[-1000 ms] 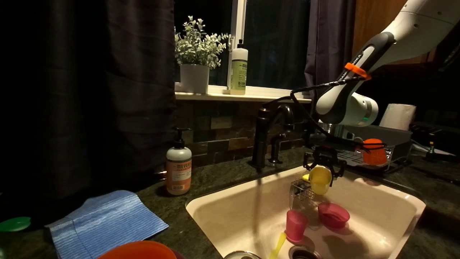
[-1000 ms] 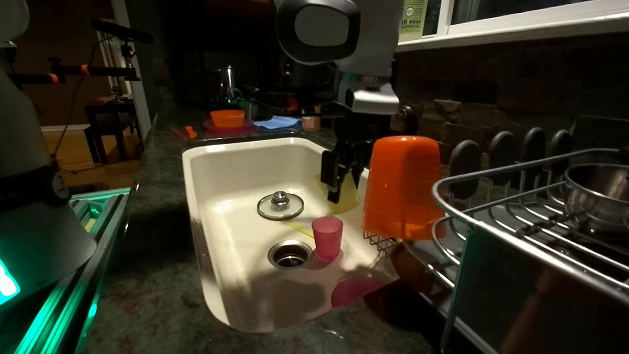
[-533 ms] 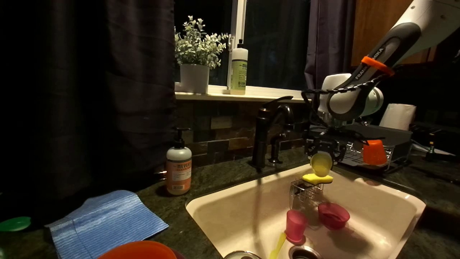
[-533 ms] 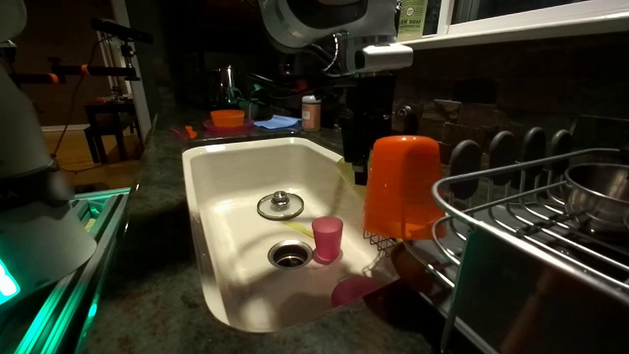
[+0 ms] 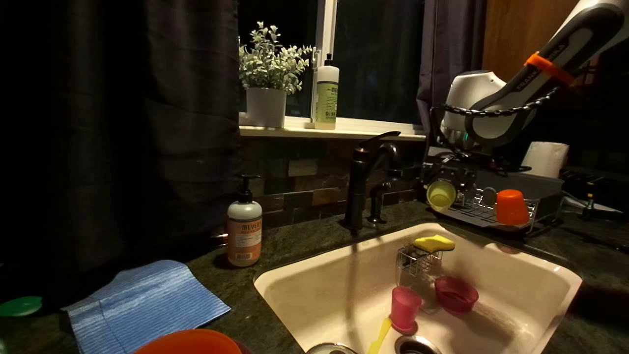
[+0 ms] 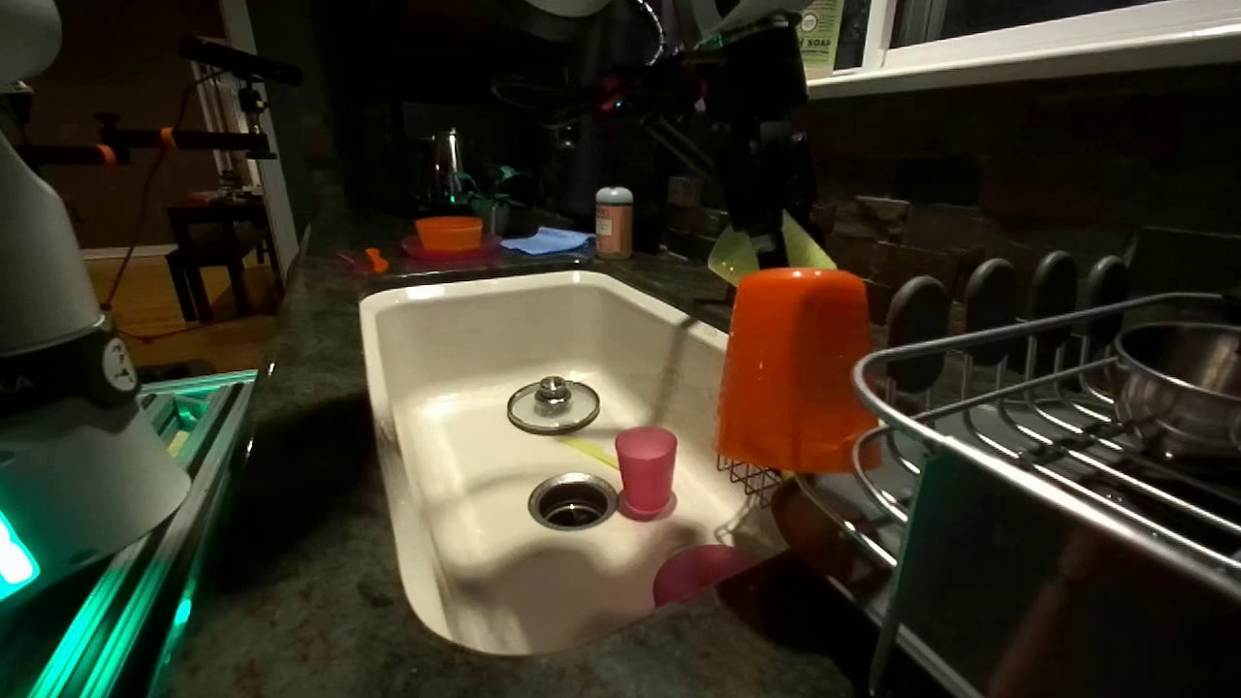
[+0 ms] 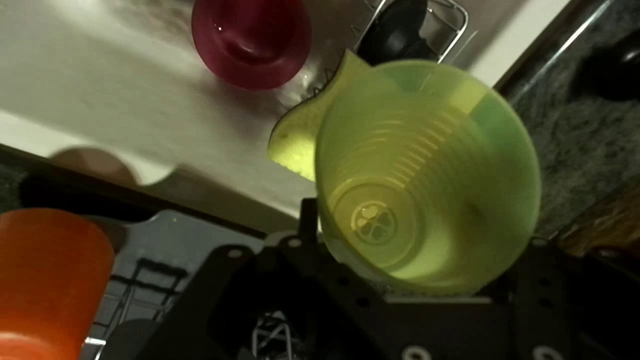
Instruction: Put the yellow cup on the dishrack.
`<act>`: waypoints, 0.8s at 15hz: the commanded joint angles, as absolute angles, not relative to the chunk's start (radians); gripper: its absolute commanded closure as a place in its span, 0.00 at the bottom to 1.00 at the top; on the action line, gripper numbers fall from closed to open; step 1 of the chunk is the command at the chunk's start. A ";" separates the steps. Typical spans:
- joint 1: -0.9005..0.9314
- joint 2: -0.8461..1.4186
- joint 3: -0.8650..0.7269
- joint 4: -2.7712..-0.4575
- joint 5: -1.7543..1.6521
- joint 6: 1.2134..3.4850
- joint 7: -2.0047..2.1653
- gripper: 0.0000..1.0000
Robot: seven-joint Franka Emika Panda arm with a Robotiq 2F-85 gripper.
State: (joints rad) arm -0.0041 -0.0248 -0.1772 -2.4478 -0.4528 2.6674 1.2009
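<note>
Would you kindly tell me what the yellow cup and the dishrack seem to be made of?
The yellow cup: probably plastic, ribbed and translucent; light shows through its wall.
The dishrack: apparently metal wire, shiny, with bright streaks along it; coated or bare, unclear.

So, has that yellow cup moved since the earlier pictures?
Yes: in an exterior view, the yellow cup has moved up the picture, from overlapping the white sink to clear above its rim.

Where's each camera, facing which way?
An exterior view: by the orange bowl, facing the dishrack across the sink; arm upper right.
An exterior view: beside the dishrack, facing back along the sink; robot base left, gripper top.
Wrist view: arm-mounted, facing down into the yellow cup; gripper low.
Both exterior views share the pink cup.
</note>
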 commanded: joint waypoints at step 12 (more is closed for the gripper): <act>-0.118 -0.103 -0.089 -2.438 -0.853 2.625 1.398 0.53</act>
State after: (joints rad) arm -0.0862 -0.0591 -0.1135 -2.4336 -0.6949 2.6641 1.2985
